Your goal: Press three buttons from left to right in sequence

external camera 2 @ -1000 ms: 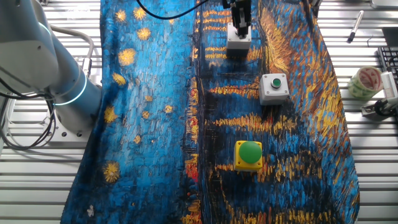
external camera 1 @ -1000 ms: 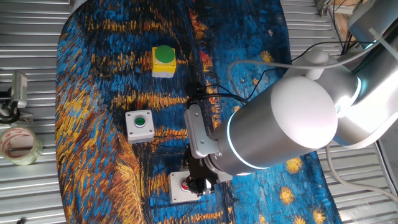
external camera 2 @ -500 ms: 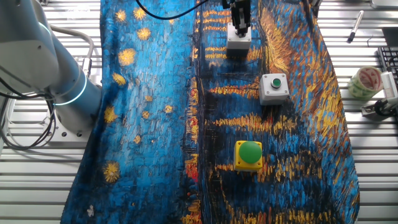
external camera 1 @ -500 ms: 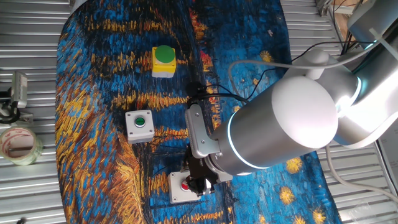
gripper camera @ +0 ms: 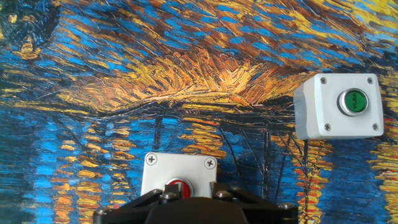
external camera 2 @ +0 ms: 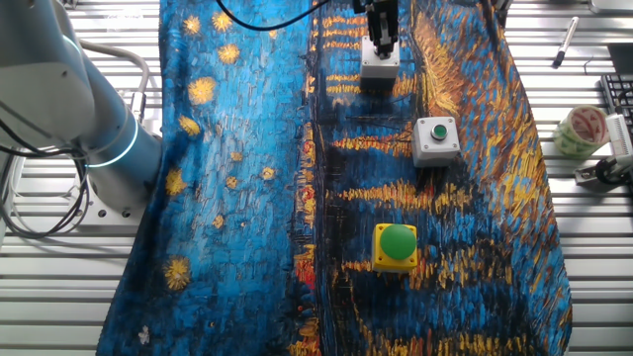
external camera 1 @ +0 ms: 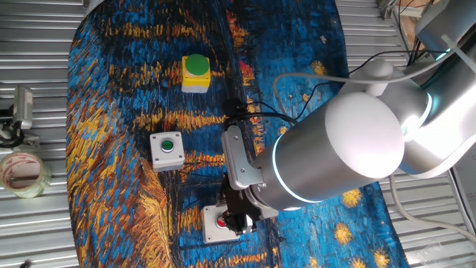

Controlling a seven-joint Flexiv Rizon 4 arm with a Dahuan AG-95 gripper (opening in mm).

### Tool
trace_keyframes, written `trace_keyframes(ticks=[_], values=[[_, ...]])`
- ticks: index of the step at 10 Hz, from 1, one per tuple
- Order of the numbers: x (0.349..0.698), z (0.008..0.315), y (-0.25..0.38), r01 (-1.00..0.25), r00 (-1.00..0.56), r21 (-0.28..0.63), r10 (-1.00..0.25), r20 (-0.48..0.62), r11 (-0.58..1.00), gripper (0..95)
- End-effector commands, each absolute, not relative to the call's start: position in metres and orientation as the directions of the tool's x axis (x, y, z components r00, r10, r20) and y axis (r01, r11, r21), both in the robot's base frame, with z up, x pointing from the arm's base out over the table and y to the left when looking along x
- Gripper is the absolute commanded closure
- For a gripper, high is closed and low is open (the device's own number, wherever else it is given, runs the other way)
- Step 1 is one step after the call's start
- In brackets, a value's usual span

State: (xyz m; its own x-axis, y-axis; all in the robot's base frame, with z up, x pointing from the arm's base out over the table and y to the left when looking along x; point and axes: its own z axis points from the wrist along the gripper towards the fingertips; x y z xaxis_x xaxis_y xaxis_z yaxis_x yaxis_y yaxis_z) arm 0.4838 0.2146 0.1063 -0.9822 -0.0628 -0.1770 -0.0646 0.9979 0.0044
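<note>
The gripper [external camera 1: 236, 220] sits directly over the grey-white box with the red button [gripper camera: 176, 185], on the cloth; whether its fingers are apart cannot be told. The small green button box [external camera 1: 166, 150] and yellow box [external camera 1: 195, 73] lie farther along.

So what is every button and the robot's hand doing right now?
Yellow box with the big green dome: upright on the cloth, nothing touching it.
Grey-white box with the small green button: upright on the cloth, nothing touching it.
Grey-white box with the red button: upright, with the hand right over its button.
Hand: down at the red button; whether it is open or shut cannot be told.
Tape roll: lying flat beside the cloth.
</note>
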Motion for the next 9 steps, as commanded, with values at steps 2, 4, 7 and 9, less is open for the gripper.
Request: trace_keyframes(ticks=[2, 4, 7, 9], values=[[0.4851, 0.1055, 0.2155, -0.065, -0.981, 0.002, -0.063, -0.182, 0.998, 57.0], [0.4851, 0.1055, 0.2155, -0.068, -0.981, 0.002, -0.067, -0.182, 0.998, 57.0], [0.4851, 0.1052, 0.2155, -0.065, -0.981, 0.006, -0.063, -0.181, 0.998, 57.0], [0.4851, 0.1041, 0.2154, -0.066, -0.981, 0.007, -0.064, -0.182, 0.998, 57.0]])
